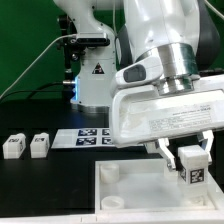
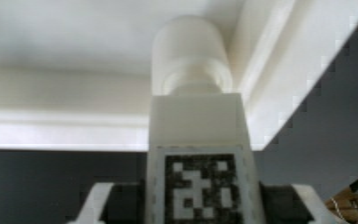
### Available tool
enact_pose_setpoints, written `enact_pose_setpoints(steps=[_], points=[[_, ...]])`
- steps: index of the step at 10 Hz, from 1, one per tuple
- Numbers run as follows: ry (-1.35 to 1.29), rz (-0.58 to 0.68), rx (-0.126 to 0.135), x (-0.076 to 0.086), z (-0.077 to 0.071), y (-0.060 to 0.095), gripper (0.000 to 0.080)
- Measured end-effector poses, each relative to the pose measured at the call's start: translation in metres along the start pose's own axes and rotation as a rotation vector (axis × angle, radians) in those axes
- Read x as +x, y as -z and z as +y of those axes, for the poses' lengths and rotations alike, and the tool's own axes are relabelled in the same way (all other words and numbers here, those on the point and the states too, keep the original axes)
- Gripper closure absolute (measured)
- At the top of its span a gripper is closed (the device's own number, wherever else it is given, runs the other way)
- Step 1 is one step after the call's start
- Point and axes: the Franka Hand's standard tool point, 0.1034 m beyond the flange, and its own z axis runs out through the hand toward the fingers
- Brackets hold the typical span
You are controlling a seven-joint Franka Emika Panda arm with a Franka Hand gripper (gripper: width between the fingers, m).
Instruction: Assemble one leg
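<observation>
White leg (image 1: 192, 166) gripped over panel (image 1: 125, 197), spares (image 1: 14, 147) (image 1: 39, 146) aside

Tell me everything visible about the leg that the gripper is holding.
The leg is a small white block, seemingly plastic, with a black-and-white marker tag on one face and a rounded peg at its far end. The fingers of the gripper clamp it from both sides. It hangs over the white panel; whether they touch cannot be told.

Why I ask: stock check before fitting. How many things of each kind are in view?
Legs: 3, the held leg in the gripper, plus two loose legs on the table
White panel: 1
Marker board: 1
Total: 5
</observation>
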Motion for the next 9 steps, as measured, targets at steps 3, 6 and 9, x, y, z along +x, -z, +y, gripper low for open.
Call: enact_pose_setpoints(steps=[3, 6, 9], points=[[0.003, 0.020, -0.002, 0.0012, 0.0003, -0.0014, 0.0509], [-0.046, 0.038, -0.018, 0.0021, -0.0049, -0.0024, 0.0509], [-0.049, 0.025, -0.022, 0.0002, -0.0042, -0.0033, 0.0433]])
